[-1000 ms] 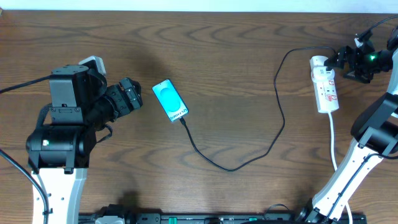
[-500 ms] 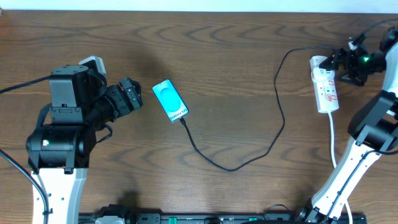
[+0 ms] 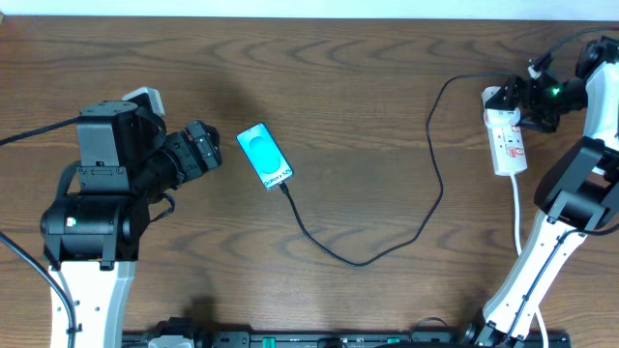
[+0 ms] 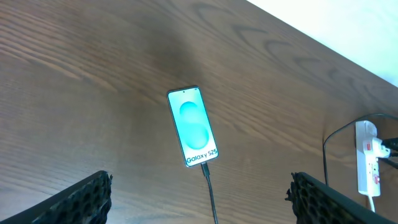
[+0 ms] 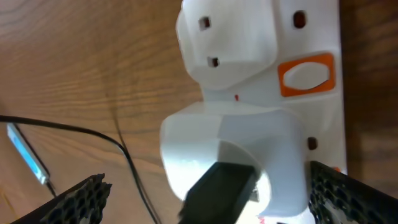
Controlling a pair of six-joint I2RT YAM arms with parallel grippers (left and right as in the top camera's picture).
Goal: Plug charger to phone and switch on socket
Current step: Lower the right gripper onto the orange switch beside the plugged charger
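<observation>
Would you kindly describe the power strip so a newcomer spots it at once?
Go to the far right end of the wooden table, by the right gripper. The socket is a narrow white strip with red switch markings; unlike the thin black charger, its cord is thick and white.

Probably a robotics lab or test bench; a left arm [image 3: 92, 222] and a right arm [image 3: 571, 203] mounted at a dark wood-grain table [image 3: 368, 106]; plain white wall [image 4: 348, 25] just behind.
</observation>
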